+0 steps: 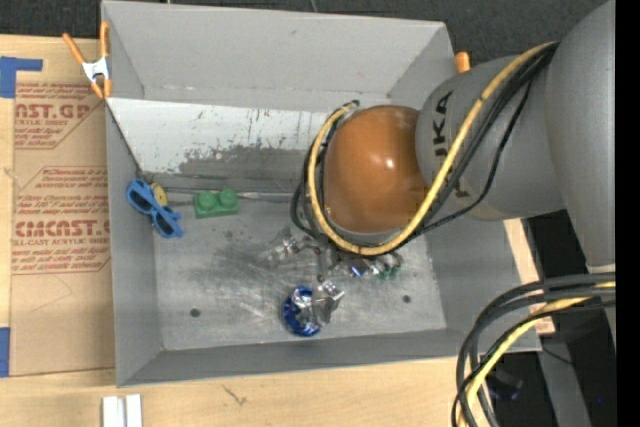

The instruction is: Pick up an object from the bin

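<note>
The thing nearest your gripper was a small blue round thing [299,315], glossy with a glint of silver on it. It lay on the bin's floor close to the front wall, a little right of the middle. Your gripper [320,277] stood just behind it and slightly to its right in the view, with bits of its metal showing below the rim of the orange cover [370,170] on the wrist. You could not have told whether that metal touched the blue round thing. You also could not have told whether the gripper was spread or clenched, because the cover hid most of it from above. Just right of the gripper, near the cover's lower rim, lay a small green piece [386,267], partly hidden. Yellow and black cables [444,177] ringed the orange cover and ran back along the grey arm [570,135], which stretched in over the bin's right wall. Well apart from all this, on the left half of the floor, a green block [216,204] with studs on top lay near the foot of the back slope. Left of it, a pair of blue toy glasses [153,207] rested against the left wall. The floor of the grey bin [200,300] was scuffed metal between these things.
</note>
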`<state>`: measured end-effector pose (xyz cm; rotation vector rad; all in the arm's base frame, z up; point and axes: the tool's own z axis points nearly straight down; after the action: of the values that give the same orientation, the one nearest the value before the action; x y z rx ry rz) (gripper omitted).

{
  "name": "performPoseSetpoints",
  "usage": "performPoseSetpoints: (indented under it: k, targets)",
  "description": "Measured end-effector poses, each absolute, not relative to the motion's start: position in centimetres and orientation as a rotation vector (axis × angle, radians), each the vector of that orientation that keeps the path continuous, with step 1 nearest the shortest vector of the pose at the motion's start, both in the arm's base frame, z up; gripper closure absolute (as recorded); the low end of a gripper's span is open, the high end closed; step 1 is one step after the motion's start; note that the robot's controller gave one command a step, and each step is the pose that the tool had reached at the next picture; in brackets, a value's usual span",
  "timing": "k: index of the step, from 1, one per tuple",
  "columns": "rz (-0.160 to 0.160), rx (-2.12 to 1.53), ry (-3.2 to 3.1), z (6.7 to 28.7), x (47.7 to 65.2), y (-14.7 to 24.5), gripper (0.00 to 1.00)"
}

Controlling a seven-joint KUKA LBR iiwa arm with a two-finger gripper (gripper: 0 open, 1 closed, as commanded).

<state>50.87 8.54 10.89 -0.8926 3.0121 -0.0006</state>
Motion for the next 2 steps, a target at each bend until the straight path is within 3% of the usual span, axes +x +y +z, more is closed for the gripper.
performPoseSetpoints:
  k: [1,2]
  targets:
    - [0.001,-1.156,2.917,7.82,49.12,5.89,0.0]
    - [0.002,-1.156,2.915,7.91,49.18,5.98,1.0]
